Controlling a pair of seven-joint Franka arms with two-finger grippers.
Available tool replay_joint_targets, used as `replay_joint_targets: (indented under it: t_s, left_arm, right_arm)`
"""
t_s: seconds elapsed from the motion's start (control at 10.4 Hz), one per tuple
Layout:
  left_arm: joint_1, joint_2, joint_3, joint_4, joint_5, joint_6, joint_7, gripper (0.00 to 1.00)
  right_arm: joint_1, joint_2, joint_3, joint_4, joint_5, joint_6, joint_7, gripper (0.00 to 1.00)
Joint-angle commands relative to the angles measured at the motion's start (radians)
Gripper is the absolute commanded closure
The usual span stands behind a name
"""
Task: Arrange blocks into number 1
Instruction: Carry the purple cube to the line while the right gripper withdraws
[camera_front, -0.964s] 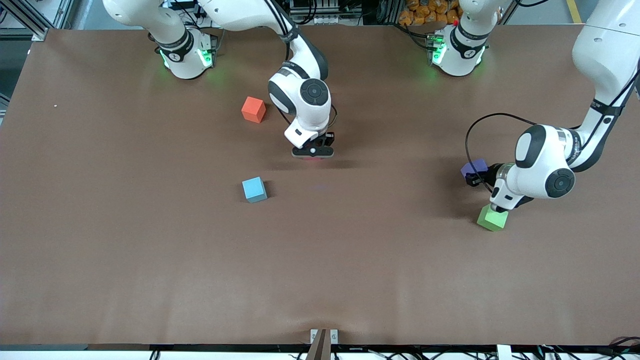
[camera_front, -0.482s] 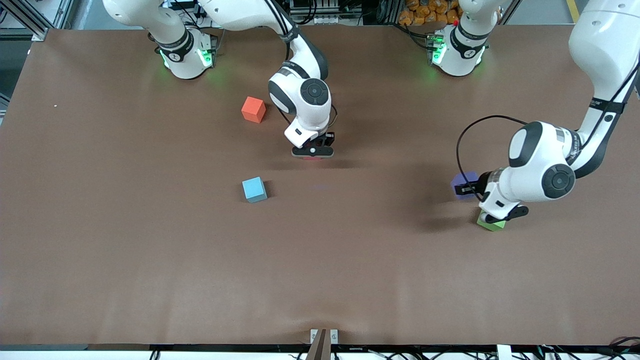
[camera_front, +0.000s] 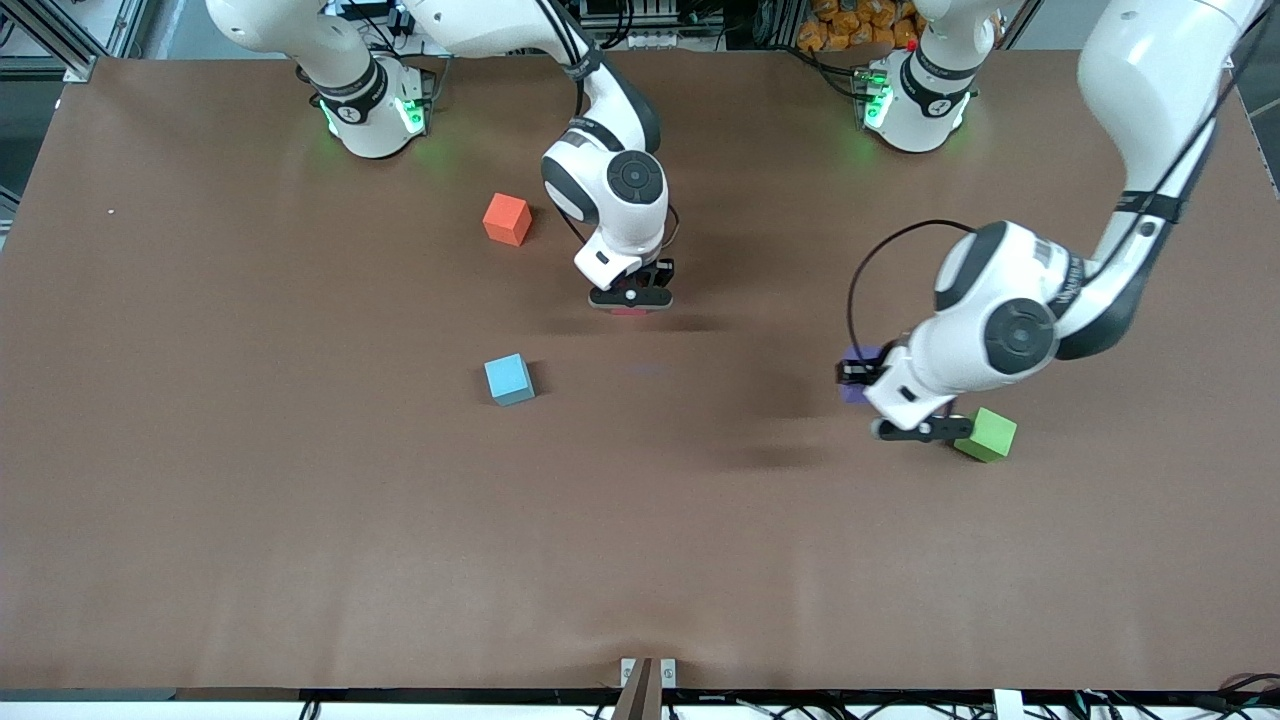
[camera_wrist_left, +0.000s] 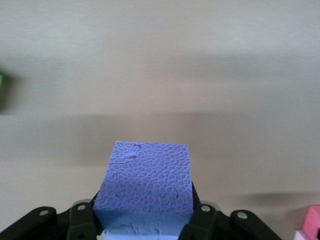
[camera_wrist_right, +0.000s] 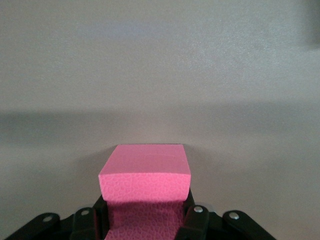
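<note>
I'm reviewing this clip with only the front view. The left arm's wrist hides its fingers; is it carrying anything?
Observer: Yes. In the left wrist view the left gripper is shut on the purple block, held clear above the table.
Operator: And the right gripper near the orange cube?
Observer: The right wrist view shows the right gripper shut on a pink block; from the front only a sliver of it shows under the gripper.
Operator: Any other blocks I'm missing?
Observer: The same pink block shows at the edge of the left wrist view, with something paler just below it; I cannot tell what that is.
</note>
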Motion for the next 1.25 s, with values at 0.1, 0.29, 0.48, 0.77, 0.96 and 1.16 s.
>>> replay_joint_targets:
  t_s: [0.1, 0.29, 0.48, 0.77, 0.96, 1.16]
  left_arm:
    - [-0.182, 0.036, 0.109, 0.074, -0.011, -0.029, -0.083, 1.00]
    - [-0.198, 0.039, 0.123, 0.088, -0.017, -0.029, -0.085, 1.00]
    - [-0.196, 0.052, 0.129, 0.089, -0.019, -0.029, -0.085, 1.00]
    - [-0.196, 0.052, 0.131, 0.089, -0.019, -0.029, -0.085, 1.00]
    - [-0.198, 0.050, 0.131, 0.091, -0.020, -0.029, -0.088, 1.00]
    - [-0.199, 0.050, 0.131, 0.092, -0.023, -0.029, -0.105, 1.00]
  right_arm:
    - [0.000, -0.022, 0.002, 0.008, 0.004, -0.013, 0.013, 0.93]
    - [0.003, -0.022, 0.002, 0.008, 0.004, -0.013, 0.016, 0.93]
    - [0.003, -0.022, 0.011, 0.008, 0.013, -0.014, 0.042, 0.74]
    - [0.001, -0.039, 0.010, 0.008, 0.013, -0.016, 0.096, 0.00]
    - [-0.017, -0.081, 0.004, 0.008, 0.013, -0.059, 0.085, 0.00]
    - [-0.109, -0.110, 0.004, 0.008, 0.010, -0.073, 0.047, 0.00]
